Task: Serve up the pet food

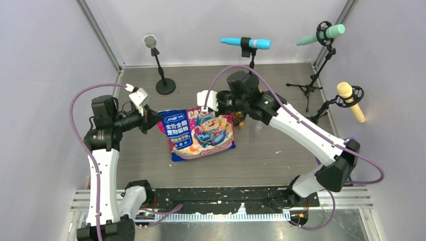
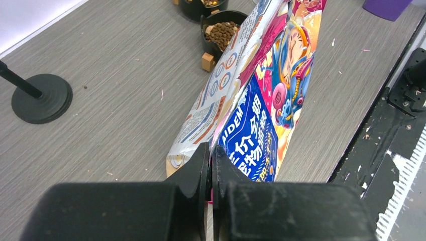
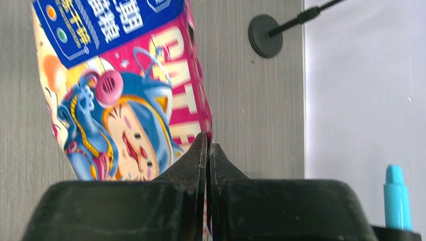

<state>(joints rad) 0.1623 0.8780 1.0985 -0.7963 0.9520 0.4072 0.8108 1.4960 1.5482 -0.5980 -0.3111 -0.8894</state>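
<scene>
1. Bag (image 1: 201, 133) of pet food, from above: its printed face is up and its long axis runs left to right between both arms. The left gripper (image 1: 155, 120) is pinched shut on the bag's upper left corner. The right gripper (image 1: 215, 109) is pinched shut on its top edge, toward the right. A bowl (image 1: 238, 119) sits just behind the bag's upper right corner, so the right arm is the nearer one to it.
2. Left wrist view: the left gripper (image 2: 210, 168) has its jaws pressed together on the bag's (image 2: 261, 95) near edge. The bag stretches away from it, tilted on edge. Kibble (image 2: 221, 31) fills the bowl (image 2: 207, 26) beside the bag's far end, with a 2nd bowl (image 2: 193, 9) just beyond. A stand base (image 2: 37, 98) lies well off the bag's left side.
3. Right wrist view: the right gripper (image 3: 207, 148) is clamped on the bag's (image 3: 125, 95) pink top edge. No bowl shows here.
4. Judgement: pouring depends on tipping the bag's right end toward the bowl, so the right gripper steers and the left lifts.
</scene>
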